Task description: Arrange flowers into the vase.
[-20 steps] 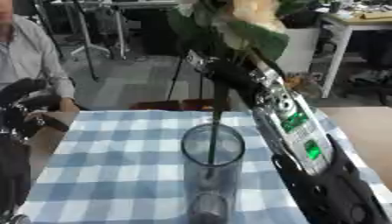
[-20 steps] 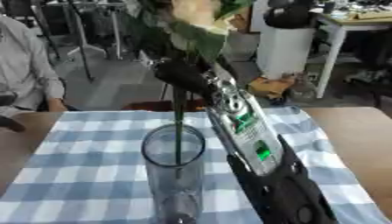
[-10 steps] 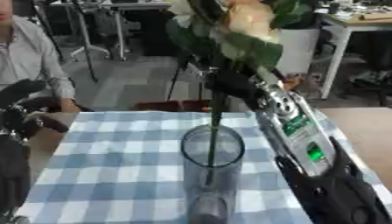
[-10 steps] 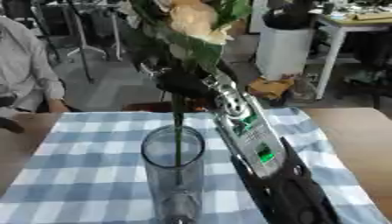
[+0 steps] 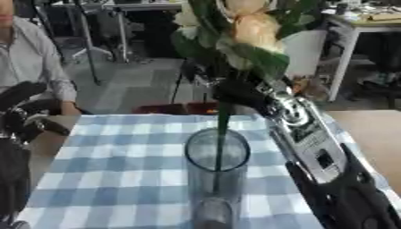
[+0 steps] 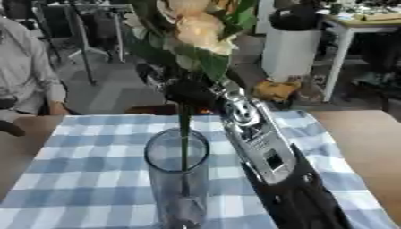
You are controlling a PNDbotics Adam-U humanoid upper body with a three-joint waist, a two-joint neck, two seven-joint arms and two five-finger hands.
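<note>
Left eye view: the right hand (image 5: 235, 91) grasps a cream flower (image 5: 250, 27) by its thin, bendable stem, already inside the clear, breakable vase (image 5: 216, 179) on the checked bench (image 5: 117, 170); left hand (image 5: 23, 120) rests relaxed at the edge.

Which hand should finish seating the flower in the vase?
Right. The right hand already grips the flower, stem inside the vase. The left hand sits idle at the table's left edge.
</note>
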